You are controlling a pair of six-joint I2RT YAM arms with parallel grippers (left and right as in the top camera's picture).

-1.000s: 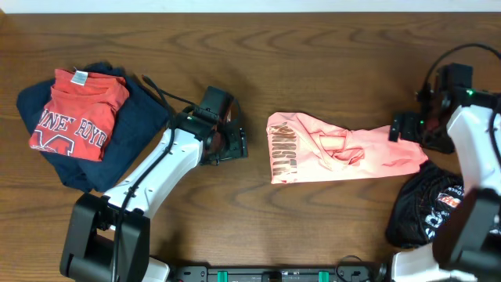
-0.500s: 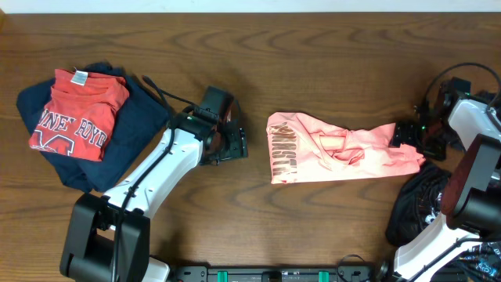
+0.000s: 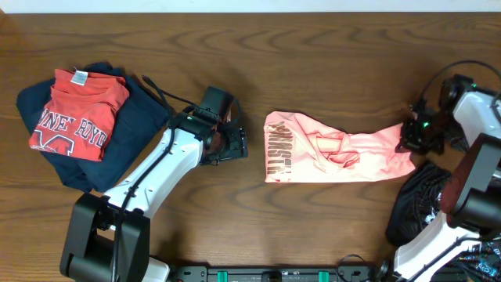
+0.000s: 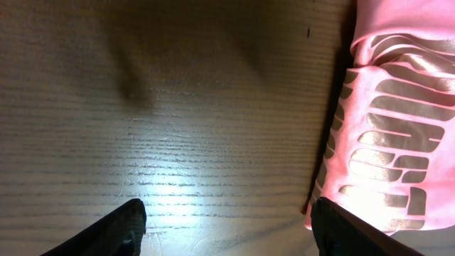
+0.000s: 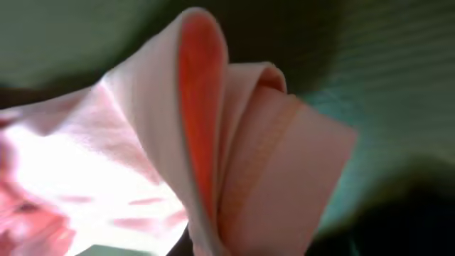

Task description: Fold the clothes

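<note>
The salmon-pink shirt (image 3: 337, 149) with darker lettering lies stretched across the table's middle right. My right gripper (image 3: 412, 133) is shut on its right end, and the cloth there rises off the wood. In the right wrist view a bunched fold of the pink shirt (image 5: 242, 142) fills the frame and hides the fingers. My left gripper (image 3: 237, 145) hovers open just left of the shirt, apart from it. In the left wrist view its right fingertip (image 4: 345, 231) stands at the lettered edge of the pink shirt (image 4: 398, 121); bare wood lies between the fingers.
A red-orange tee (image 3: 78, 113) lies folded on a navy garment (image 3: 137, 129) at the far left. A black printed garment (image 3: 427, 207) is heaped at the lower right, just below the right arm. A cable (image 3: 168, 95) runs over the left arm.
My right gripper has closed on the pink shirt's right end. The shirt has shortened a little, its lettered end shifting slightly left. The left arm has not moved.
</note>
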